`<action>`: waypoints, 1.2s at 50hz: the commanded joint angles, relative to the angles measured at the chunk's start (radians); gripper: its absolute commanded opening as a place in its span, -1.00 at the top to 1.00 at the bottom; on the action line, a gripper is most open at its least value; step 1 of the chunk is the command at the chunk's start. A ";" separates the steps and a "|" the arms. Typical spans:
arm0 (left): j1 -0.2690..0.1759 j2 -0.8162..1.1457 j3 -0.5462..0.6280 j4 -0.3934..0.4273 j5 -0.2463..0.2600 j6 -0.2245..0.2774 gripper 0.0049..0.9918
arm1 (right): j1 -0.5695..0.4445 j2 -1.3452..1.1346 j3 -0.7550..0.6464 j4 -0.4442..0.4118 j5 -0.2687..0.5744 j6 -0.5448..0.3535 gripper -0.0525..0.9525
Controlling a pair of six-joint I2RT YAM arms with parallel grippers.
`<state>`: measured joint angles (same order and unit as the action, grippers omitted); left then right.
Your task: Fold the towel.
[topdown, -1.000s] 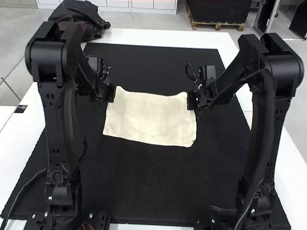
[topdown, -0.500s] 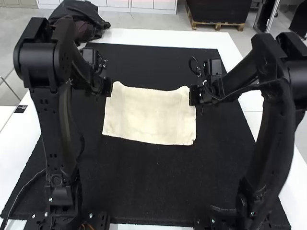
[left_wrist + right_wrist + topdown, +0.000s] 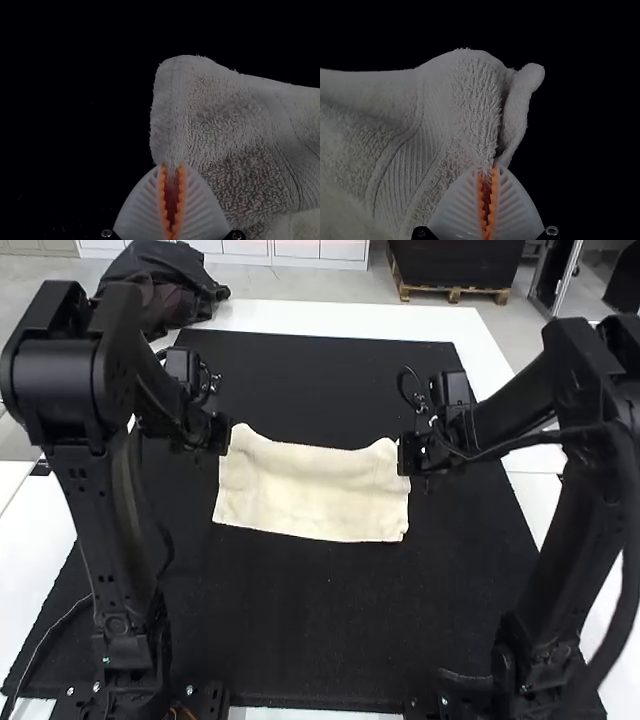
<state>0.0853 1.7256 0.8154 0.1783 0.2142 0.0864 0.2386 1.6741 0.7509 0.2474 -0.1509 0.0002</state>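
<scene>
Left gripper (image 3: 171,166) and right gripper (image 3: 487,168) are pinching the towel (image 3: 315,500) at its far corners. Being soft, likely light, it's favouring corner holds.

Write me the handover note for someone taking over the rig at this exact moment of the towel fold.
Left gripper: fingers closed on the towel at its far left corner.
Right gripper: fingers closed on the far right corner; a narrow flap of cloth curls beside the pinch.
Towel: spread between the grippers, far edge sagging in the middle, near edge along the black mat.
Done: both far corners are gripped. I can't tell whether an earlier fold is already in it.
Left: probably bring the far edge over the near one, release and flatten.
</scene>
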 commanded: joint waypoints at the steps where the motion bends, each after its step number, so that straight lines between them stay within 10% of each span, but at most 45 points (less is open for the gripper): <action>1: 0.019 -0.055 -0.022 -0.005 -0.007 0.023 0.95 | -0.018 -0.057 -0.019 -0.007 -0.004 0.007 0.94; 60: 0.019 -0.316 -0.302 -0.036 -0.015 0.042 0.96 | -0.018 -0.235 -0.232 -0.105 -0.067 -0.002 0.94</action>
<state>0.0864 1.4441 0.5316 0.1387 0.2138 0.1162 0.2379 1.4811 0.5312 0.1432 -0.2211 -0.0002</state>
